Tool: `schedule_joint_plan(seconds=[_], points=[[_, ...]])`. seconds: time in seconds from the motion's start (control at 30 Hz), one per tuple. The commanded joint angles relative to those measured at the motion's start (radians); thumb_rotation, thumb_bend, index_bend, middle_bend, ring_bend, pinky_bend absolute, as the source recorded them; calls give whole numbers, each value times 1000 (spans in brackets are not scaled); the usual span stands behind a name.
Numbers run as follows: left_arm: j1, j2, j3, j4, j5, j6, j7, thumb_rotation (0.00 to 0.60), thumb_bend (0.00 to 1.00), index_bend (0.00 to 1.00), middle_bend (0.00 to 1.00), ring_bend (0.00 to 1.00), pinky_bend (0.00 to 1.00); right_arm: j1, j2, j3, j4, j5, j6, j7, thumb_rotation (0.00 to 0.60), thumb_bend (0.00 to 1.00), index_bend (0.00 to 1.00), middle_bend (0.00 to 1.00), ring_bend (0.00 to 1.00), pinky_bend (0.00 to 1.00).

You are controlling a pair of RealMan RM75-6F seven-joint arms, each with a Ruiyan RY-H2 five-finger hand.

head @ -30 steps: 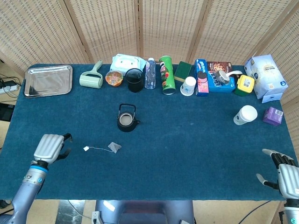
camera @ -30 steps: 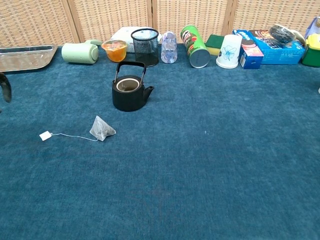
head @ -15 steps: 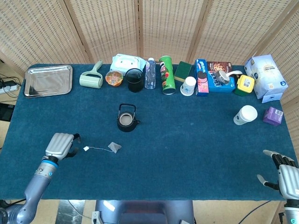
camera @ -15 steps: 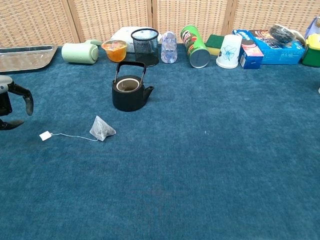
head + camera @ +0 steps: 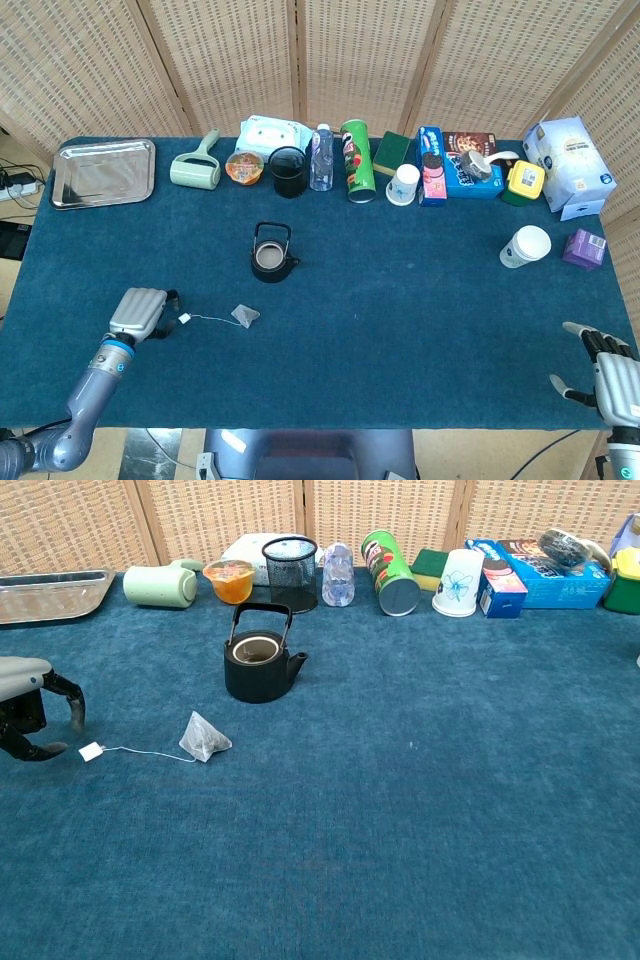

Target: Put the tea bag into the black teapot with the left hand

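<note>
- Tea bag (image 5: 204, 738) lies on the blue bench (image 5: 420, 810), in front of and a little left of the black teapot (image 5: 259, 664), well apart from it.
- Only the head view shows my right hand (image 5: 610, 372) at the bench's near right corner; the chest view shows my left hand's fingertips (image 5: 76, 712) and the teapot's open top.
- Its string (image 5: 145, 751) runs leftward from the pouch to a white tag (image 5: 91, 751); the long axis lies across the bench.
- My left hand (image 5: 140, 313) is loosely curled, grasping nothing, fingertips just beside the tag; contact I cannot tell.
- My right hand is spread, holding nothing.
</note>
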Motion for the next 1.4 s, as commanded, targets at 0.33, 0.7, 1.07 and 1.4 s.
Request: schedule_joint_plan(seconds=[0.33,0.7,1.07,1.4], points=[[-29,-30,6,31,-44,-20,-3,600,393,448,1000,1000,944,-8,-1,-1,6,7,3,7,600,237,223,278,269,224],[-44,-32,15,27,-73,-29,-8,600,413,449,1000,1000,944,-11,-7,-2,11,12,-1,15,600,237,223,278,269,223],[-53,-33,23,20,-98,-22,-10,600,429,448,1000,1000,944,-18,-8,-3,17,17,2,22,600,238,223,278,270,223],[-62,-36,27,13,-120,-15,-3,600,420,458,1000,1000,944,-21,-7,0,19,21,2,27,600,238,223,279,270,223]])
